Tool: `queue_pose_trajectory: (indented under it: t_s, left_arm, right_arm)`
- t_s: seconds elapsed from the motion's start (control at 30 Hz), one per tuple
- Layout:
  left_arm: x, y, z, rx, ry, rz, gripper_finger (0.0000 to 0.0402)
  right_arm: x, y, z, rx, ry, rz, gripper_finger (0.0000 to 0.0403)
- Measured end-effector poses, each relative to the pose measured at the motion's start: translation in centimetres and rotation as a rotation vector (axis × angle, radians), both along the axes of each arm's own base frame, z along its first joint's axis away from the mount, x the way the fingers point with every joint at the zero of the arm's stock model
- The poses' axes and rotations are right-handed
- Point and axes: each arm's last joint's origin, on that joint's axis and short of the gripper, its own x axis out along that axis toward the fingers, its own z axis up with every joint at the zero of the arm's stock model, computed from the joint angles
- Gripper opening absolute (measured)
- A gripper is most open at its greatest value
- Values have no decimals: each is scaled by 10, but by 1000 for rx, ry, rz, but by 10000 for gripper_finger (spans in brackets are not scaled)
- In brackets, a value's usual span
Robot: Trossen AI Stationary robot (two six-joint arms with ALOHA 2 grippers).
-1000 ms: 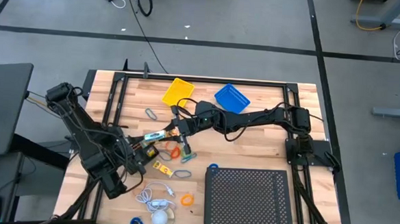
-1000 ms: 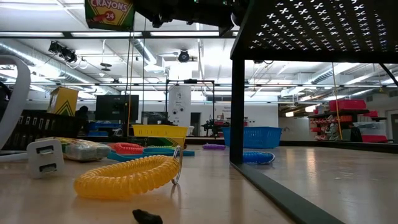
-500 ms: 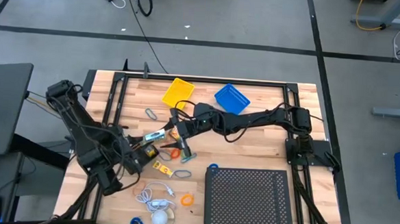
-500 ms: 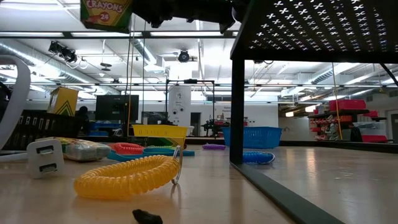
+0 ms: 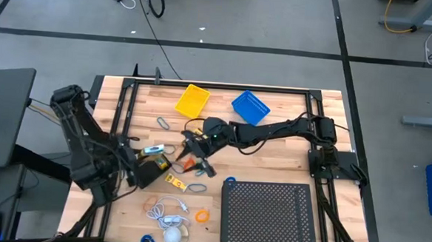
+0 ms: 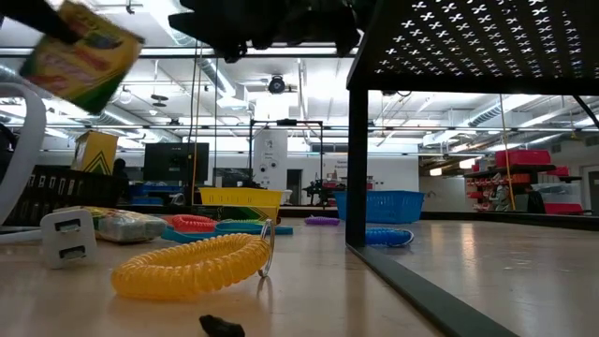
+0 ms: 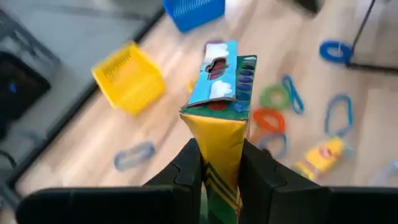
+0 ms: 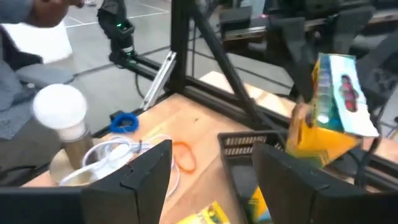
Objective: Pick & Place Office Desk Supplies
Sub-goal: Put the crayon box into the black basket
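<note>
High view: straight down over the whole table [image 5: 274, 150]. Low view: table-top level, close behind a yellow coil [image 6: 192, 266], facing the room. Wrist views: close past own fingers. Shared by all four: the crayon box [image 5: 153, 149] [image 6: 81, 56] [image 7: 222, 118] [image 8: 329, 112].

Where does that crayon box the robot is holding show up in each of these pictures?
High view: crayon box, left of centre, in the left end effector.
Low view: top left, in the air.
Left wrist view: centre, between the fingers.
Right wrist view: far right.
Shared landmark in the first three: yellow basket.
</note>
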Motion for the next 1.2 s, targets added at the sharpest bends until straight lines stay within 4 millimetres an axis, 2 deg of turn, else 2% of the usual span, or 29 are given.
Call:
queue_pose_trajectory:
  t_s: [0.1, 0.23, 0.43, 0.57, 0.83, 1.03, 1.2]
  left_arm:
    - [-13, -7, -1, -46, 27, -41, 73]
    - [-26, -12, -5, -103, -32, -64, 73]
    - [-37, -7, -40, -183, -138, -22, 73]
    - [-39, -1, -67, -236, -194, -1, 73]
    - [-40, 8, -100, -228, -186, -48, 73]
    - [-43, 18, -118, -175, -158, -81, 73]
    - [-45, 20, -124, -186, -159, -91, 74]
  right_arm:
    - [-1, -2, -2, 6, 20, 14, 224]
    - [-1, -1, -2, 12, 19, 32, 222]
    - [-2, -1, -2, 20, 20, 53, 222]
    - [-2, 2, -1, 23, 20, 62, 222]
    - [-2, 1, -2, 30, 25, 61, 222]
    - [-2, 2, -2, 30, 25, 61, 222]
    - [-2, 2, -2, 32, 27, 61, 222]
